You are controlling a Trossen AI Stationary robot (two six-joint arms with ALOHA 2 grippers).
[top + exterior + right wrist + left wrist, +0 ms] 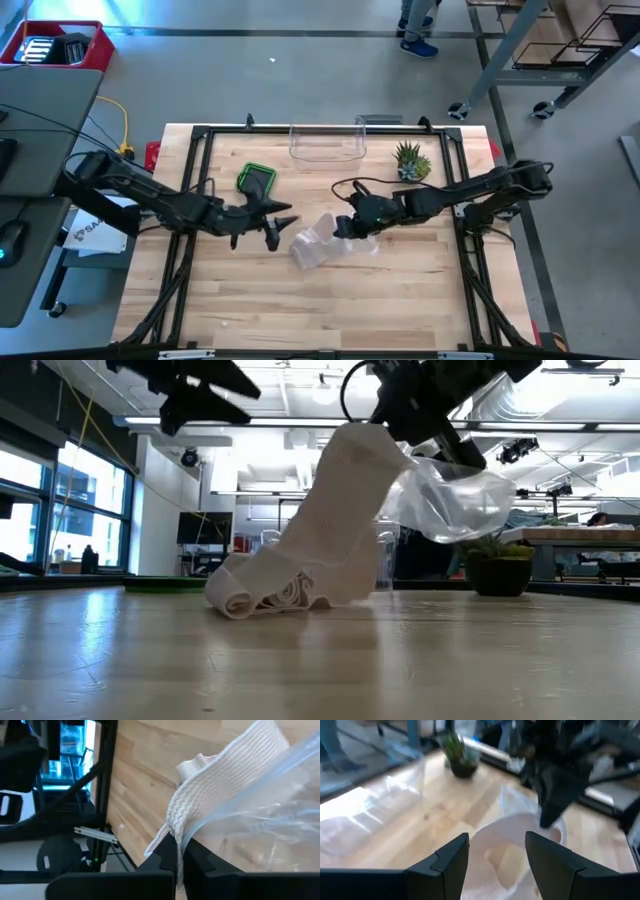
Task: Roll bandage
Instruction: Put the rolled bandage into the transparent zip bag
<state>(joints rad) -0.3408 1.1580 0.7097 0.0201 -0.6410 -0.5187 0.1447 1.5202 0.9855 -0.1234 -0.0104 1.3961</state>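
Wooden table (330,310), seen from above, framed by black rails on a grey floor. Left gripper (276,228) hovers just left of the bandage (305,247), its fingers spread and empty. Right gripper (343,228) is clamped on the bandage's upper end, together with a clear plastic bag (362,243). A green-rimmed tray (256,179), a clear container (327,141) and a small plant (411,162) stand toward the table's far side.

Low view: the bandage (320,530) hangs as a slanted strip from the right gripper (425,425) down to a loosely coiled end resting on the table (320,660); the bag (455,495) dangles beside it.

Left wrist view: two parted dark fingers (445,865) frame the bandage (505,855) below.

Right wrist view: closed fingers (197,860) pinch the ribbed bandage (220,775) and the bag (260,830).
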